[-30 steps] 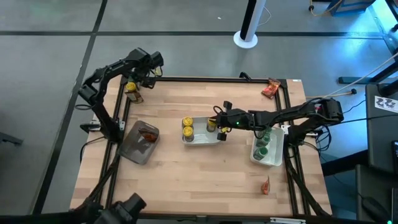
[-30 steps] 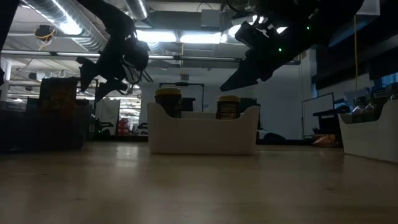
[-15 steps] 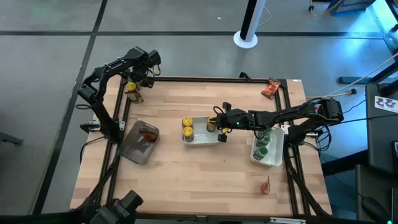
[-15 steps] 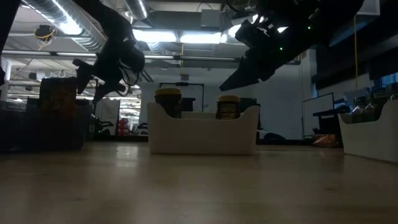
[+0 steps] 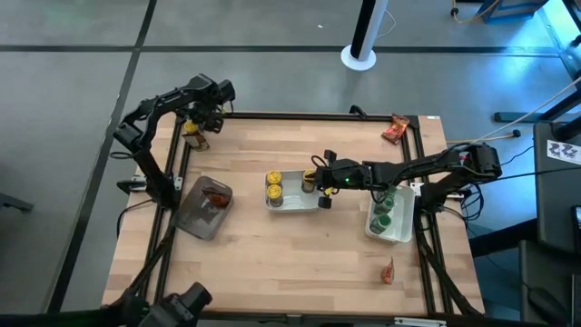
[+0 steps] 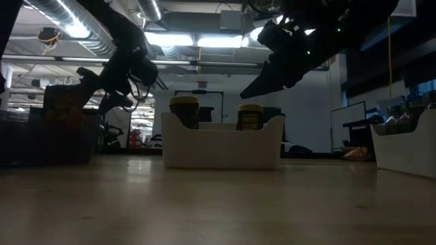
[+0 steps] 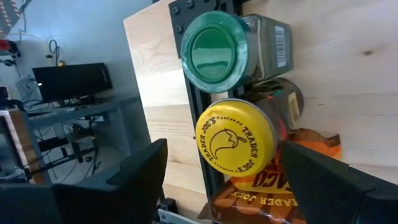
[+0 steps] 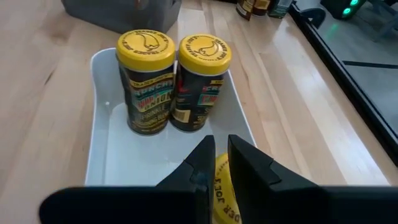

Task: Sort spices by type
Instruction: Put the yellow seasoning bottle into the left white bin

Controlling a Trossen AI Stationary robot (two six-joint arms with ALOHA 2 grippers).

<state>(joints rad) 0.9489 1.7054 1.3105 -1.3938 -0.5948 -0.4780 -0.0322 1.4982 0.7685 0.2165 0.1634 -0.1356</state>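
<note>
At the table's far left corner a green-lidded jar (image 7: pixel 214 53), a yellow-lidded jar (image 7: pixel 235 138) and an orange packet (image 7: pixel 283 186) stand close together (image 5: pixel 193 133). My left gripper (image 7: pixel 224 152) hovers open above them, a finger on either side of the yellow-lidded jar, touching nothing. A white tray (image 5: pixel 295 202) in the middle holds three yellow-lidded jars; two (image 8: pixel 144 81) (image 8: pixel 200 81) stand side by side at its left end. My right gripper (image 8: pixel 217 155) is shut just above the third jar (image 8: pixel 222 186), clear of its lid in the low view (image 6: pixel 250 95).
A clear grey bin (image 5: pixel 205 209) with a red packet stands at the left. A white tray (image 5: pixel 390 218) with green-lidded jars sits at the right edge. Loose packets lie at the far right corner (image 5: pixel 394 129) and the near right (image 5: pixel 388 271).
My left gripper has sunk a little toward the jars at the far left corner, staying open. My right gripper has kept still.
</note>
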